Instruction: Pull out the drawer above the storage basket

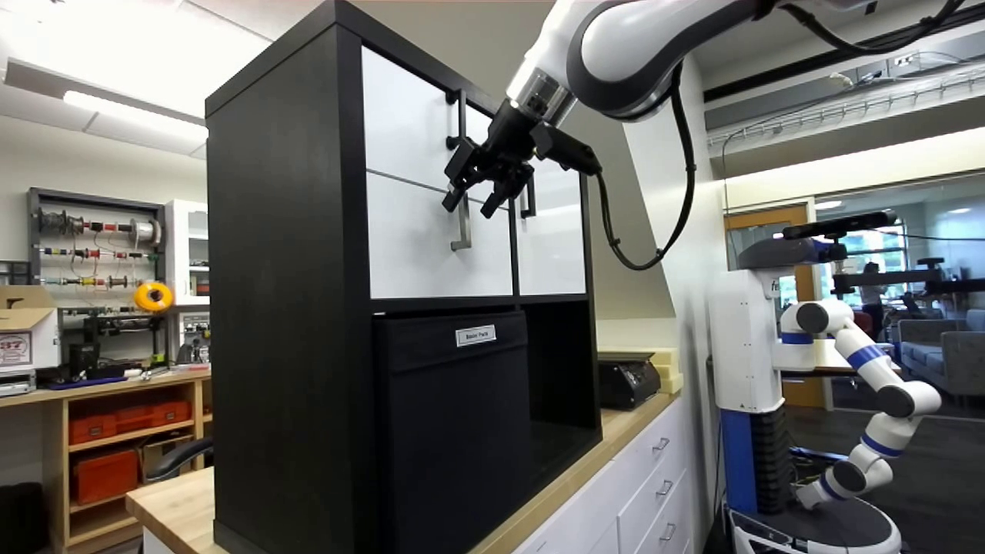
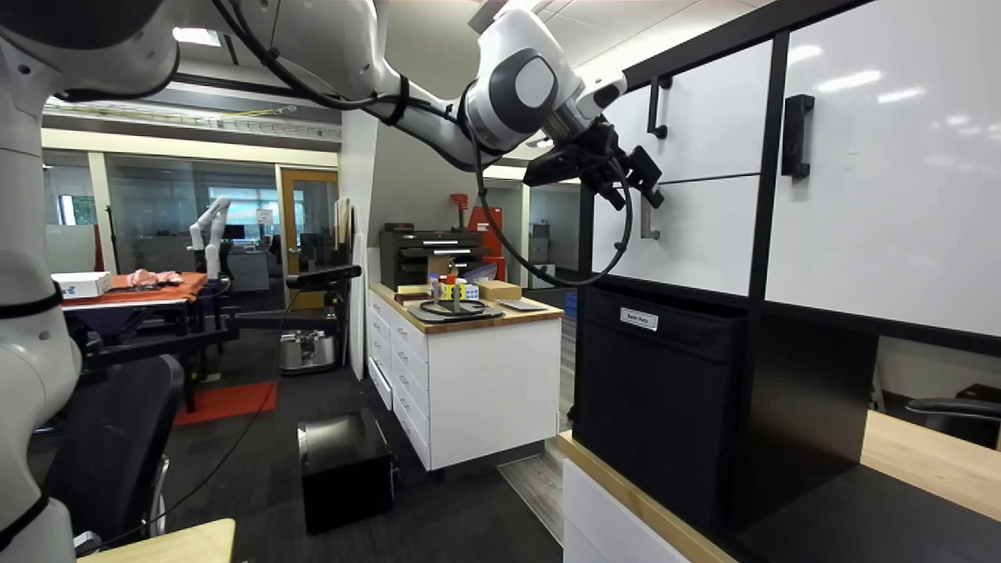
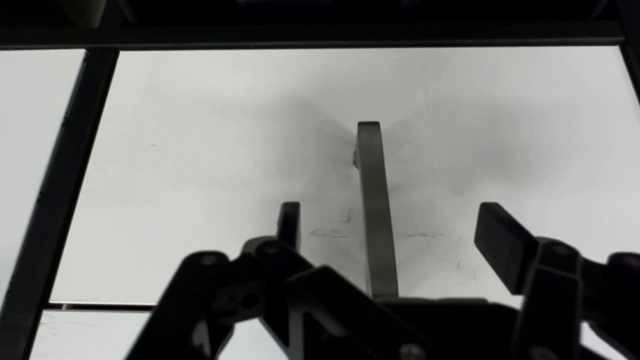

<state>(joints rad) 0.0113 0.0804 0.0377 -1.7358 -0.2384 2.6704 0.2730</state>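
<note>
Wrist view: Robotiq gripper [image 3: 393, 232] spread wide, grey metal handle [image 3: 376, 210] seen between its fingers [image 3: 502, 247], closed white drawer [image 3: 210, 170] behind that handle. Both exterior views: black storage basket [image 1: 462, 431] below it.

A white robot arm [image 1: 639, 58] reaches down from the upper right in an exterior view, its silver wrist [image 1: 540, 94] slanting left, as the black gripper [image 1: 471, 205] hangs tilted below, fingers [image 3: 501, 246] spread well apart. Pale links [image 2: 428, 134] stretch from the near left in an exterior view.
</note>
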